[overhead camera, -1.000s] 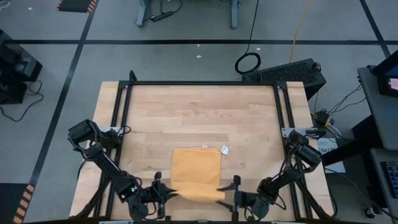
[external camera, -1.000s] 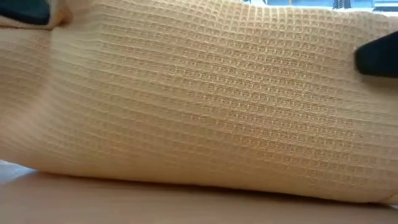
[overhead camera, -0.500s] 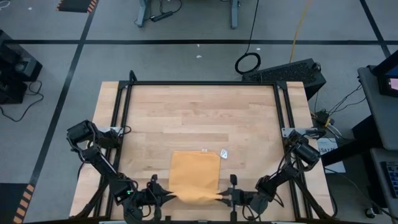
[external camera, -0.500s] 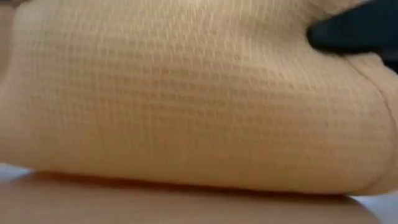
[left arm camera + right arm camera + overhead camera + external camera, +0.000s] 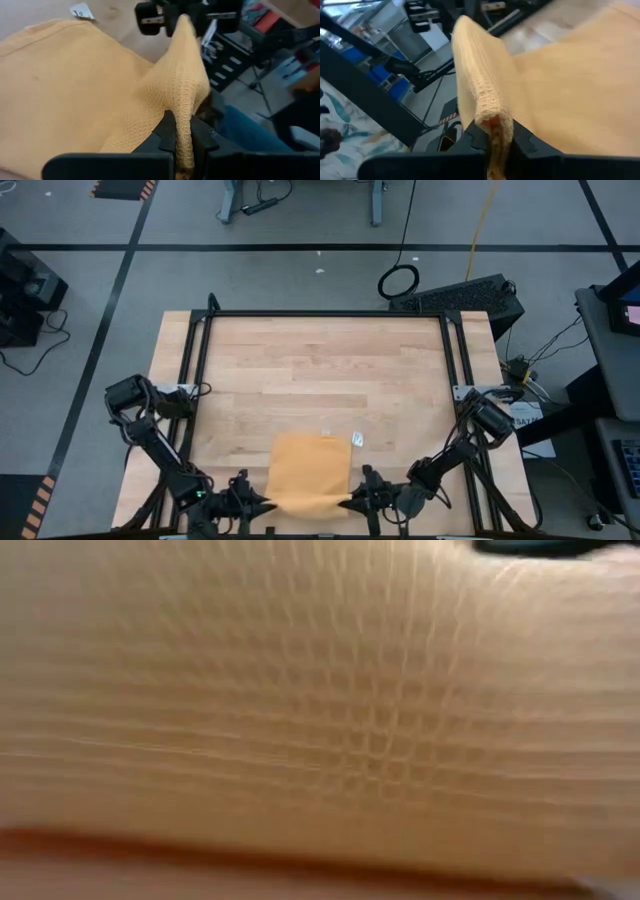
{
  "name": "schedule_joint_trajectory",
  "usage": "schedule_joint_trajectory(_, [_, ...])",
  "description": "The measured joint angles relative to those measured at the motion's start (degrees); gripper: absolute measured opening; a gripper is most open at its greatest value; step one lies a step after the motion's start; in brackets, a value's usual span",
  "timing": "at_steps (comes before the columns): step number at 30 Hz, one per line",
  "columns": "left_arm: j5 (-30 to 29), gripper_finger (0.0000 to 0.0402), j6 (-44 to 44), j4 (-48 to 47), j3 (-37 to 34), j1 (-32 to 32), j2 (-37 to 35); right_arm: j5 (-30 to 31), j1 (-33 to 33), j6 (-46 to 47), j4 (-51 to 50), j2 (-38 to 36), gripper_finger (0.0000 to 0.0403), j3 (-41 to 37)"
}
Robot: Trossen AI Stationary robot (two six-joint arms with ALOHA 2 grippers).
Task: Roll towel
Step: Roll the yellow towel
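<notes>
The towel [image 5: 308, 468] lies on the near half of the desk [image 5: 320, 360], its near edge lifted off the wood and strung between the two arms. The left pincer [image 5: 181, 136] is clamped on the near left corner, the cloth squeezed into a narrow ridge between its fingers. The right pincer [image 5: 492, 131] is clamped on the near right corner in the same way. The far part of the towel lies flat, with its small white tag [image 5: 357, 439] beside the far right corner.

The main risk, as I judge it, is uneven travel. If one arm leads the other, the lifted edge will skew and the roll will start crooked or cone-shaped. Each grip holds only a thin pinch of soft waffle weave, so a sharp tug could pull a corner free. Pulling too hard towards the near side could also drag the whole cloth off the desk's edge rather than fold it over.

The desk is pale wood planking inside a black metal frame. Around it is grey floor marked with dark tape lines, with a coiled cable [image 5: 399, 281] and a dark equipment case [image 5: 470, 298] beyond the far right corner.
</notes>
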Motion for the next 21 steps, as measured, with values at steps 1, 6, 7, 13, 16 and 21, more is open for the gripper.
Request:
schedule_joint_trajectory(1, [0.0,0.0018,-0.5,0.1,0.0,-0.3,0.0,-0.1,0.1,1.7,-0.5,0.2,0.0013,0.0])
schedule_joint_trajectory(6, [3.1,0.0018,-11.7,-7.3,0.0,0.2,0.0,0.0,0.0,8.2,-2.4,1.1,0.0014,0.0])
schedule_joint_trajectory(7, [3.6,0.0018,-13.8,-9.3,0.0,0.5,0.0,0.0,0.0,8.8,-2.5,1.2,0.0014,0.0])
schedule_joint_trajectory(13, [5.2,0.0018,-16.9,-12.4,0.0,1.0,0.9,0.0,-0.1,10.3,-3.7,1.2,0.0016,0.0])
schedule_joint_trajectory(16, [7.7,0.0018,-18.4,-11.3,0.0,1.1,2.2,0.1,-0.1,11.6,-4.9,1.2,0.0016,0.1])
schedule_joint_trajectory(21, [10.1,0.0018,-19.9,-10.3,0.0,1.5,4.8,0.0,-0.2,12.5,-6.1,1.1,0.0017,0.2])
